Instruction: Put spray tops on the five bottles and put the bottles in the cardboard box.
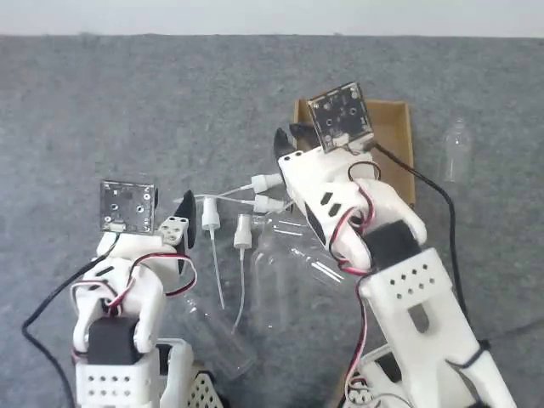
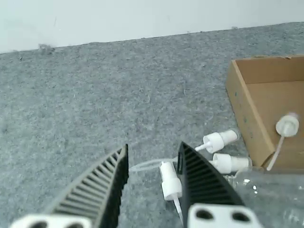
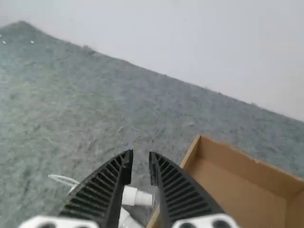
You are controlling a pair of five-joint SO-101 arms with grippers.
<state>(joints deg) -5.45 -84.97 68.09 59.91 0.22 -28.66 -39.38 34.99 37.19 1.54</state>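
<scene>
Cardboard box lies at 1 o'clock on the grey felt, partly beneath the right arm. We judge that no bottle is capped. The lying bottles cluster from centre toward 6 o'clock, and one bottle lies well apart at 2 o'clock.

Left gripper: jaws part open, holding nothing, well above the table. The near spray top is well below the jaws, not centred. We expect an off-centre closure to shove it aside or pinch its thin dip tube, which could kink.

Right gripper: jaws a narrow slot apart, nothing held, above the paired spray tops just beside the box wall. We judge the slot too tight for a head. Descending as set would scatter the pair.

Further hazards:
- The clear bottles are round and light, so seating pressure may roll them.
- One stray top lies inside the box and could be overlooked.
- Both arms work near centre and may collide.
</scene>
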